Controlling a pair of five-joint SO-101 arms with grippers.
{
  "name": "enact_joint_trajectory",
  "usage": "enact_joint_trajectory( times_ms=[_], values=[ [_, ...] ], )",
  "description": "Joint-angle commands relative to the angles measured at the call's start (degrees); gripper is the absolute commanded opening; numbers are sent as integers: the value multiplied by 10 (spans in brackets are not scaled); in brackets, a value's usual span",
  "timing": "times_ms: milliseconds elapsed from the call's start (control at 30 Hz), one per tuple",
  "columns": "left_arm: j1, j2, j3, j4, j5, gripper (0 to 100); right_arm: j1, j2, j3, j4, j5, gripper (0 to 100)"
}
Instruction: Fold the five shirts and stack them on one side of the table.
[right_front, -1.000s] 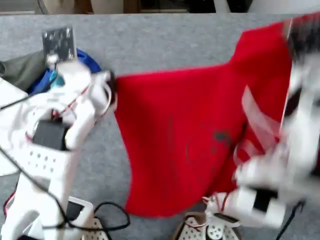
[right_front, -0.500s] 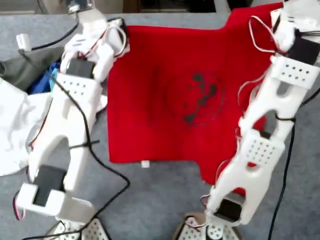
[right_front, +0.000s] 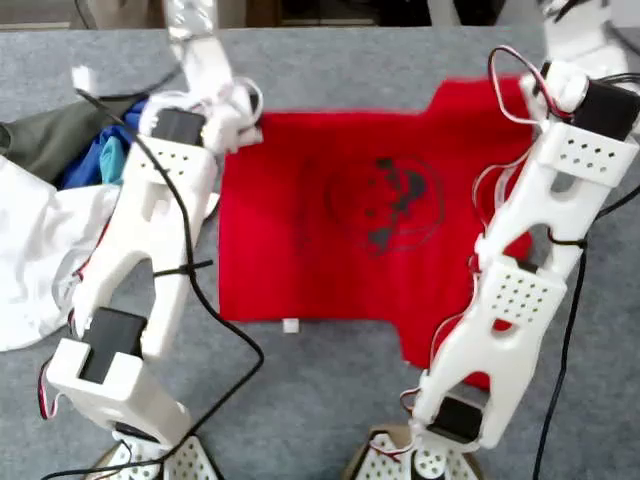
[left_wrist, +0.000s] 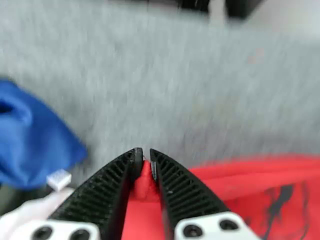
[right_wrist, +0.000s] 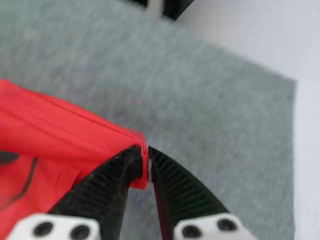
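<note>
A red shirt (right_front: 340, 230) with a dark print lies spread on the grey table (right_front: 330, 60), print side up. My left gripper (right_front: 238, 108) is at the shirt's far left corner. In the left wrist view that gripper (left_wrist: 143, 161) is shut on a fold of the red shirt (left_wrist: 240, 175). My right gripper (right_front: 548, 82) is at the far right corner, over the sleeve. In the right wrist view it (right_wrist: 145, 164) is shut on the hem of the red shirt (right_wrist: 55, 135). Both arms stretch from the near edge across the cloth's sides.
A heap of other shirts lies at the left edge: a blue one (right_front: 92, 160), a dark green one (right_front: 45, 138) and a white one (right_front: 30, 250). The blue shirt (left_wrist: 30, 135) sits close beside my left gripper. Cables trail near the arm bases (right_front: 215, 420).
The red shirt went from hanging bunched between the arms to lying flat. In the last half second both grippers drew its far edge a little toward the near side.
</note>
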Motion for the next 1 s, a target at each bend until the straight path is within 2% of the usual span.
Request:
enact_joint_trajectory(
  times_ms=[0, 167, 333, 533, 633, 767, 967],
  values=[
    [13, -14, 21, 37, -32, 19, 10, -18, -22, 29, 34, 2],
    [25, -34, 103, 60, -35, 19, 54, -27, -16, 31, 81, 2],
    [26, -68, 183, 59, -35, 19, 97, -44, 72, 31, 124, 2],
    [27, -129, 230, 59, -32, 19, 79, -114, 181, 30, 138, 2],
    [27, -154, 245, 61, -33, 19, 56, -150, 235, 30, 131, 2],
    [21, -202, 274, 65, -33, 19, 40, -214, 324, 30, 35, 2],
    [20, -269, 342, 61, -31, 19, 19, -345, 574, 18, -3, 2]
  ],
)
